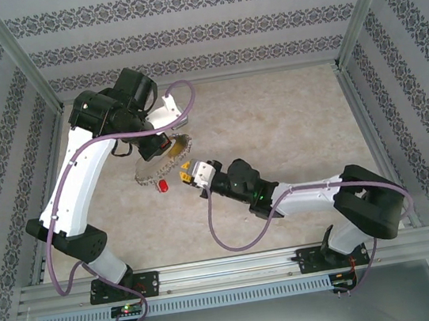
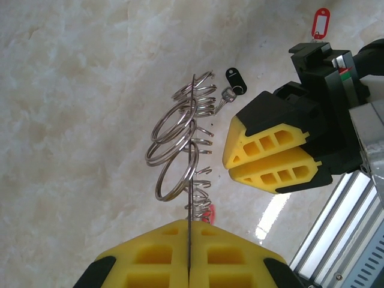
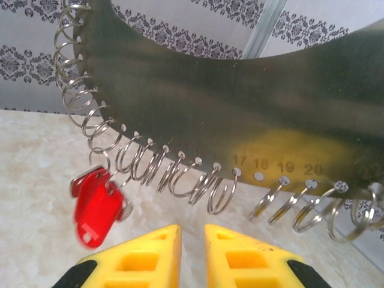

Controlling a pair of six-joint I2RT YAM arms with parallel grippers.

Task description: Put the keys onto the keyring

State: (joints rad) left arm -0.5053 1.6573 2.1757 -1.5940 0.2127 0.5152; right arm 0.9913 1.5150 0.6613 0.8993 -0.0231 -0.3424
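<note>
In the left wrist view, the left gripper (image 2: 191, 233) is being seen nearest, its yellow jaws pressed together on the rim of the large thin grey metal keyring (image 2: 193, 150). The ring is being held upright above the pale marbled table (image 2: 72, 90) and is being shown edge-on, as a dark line with wire loops fanning leftward. Just right of it the right gripper (image 2: 228, 163) is being held close but apart from the loops, its jaws narrowly parted and empty. A small key with a black tag (image 2: 236, 80) is being seen just beside the topmost loops; whether it is hung cannot be told. Farther off, a red plastic tag (image 2: 322, 24) is lying on the table.

The right wrist view is giving what that one cannot: beyond the right gripper (image 3: 192, 231), the ring's broad flat face, with numbered holes, is being shown, and a red plastic key tag (image 3: 96, 204) is hanging from a loop at the left.

From above, the left gripper (image 1: 166, 146) and right gripper (image 1: 187, 174) are being seen meeting at the ring (image 1: 160, 168) mid-table.
</note>
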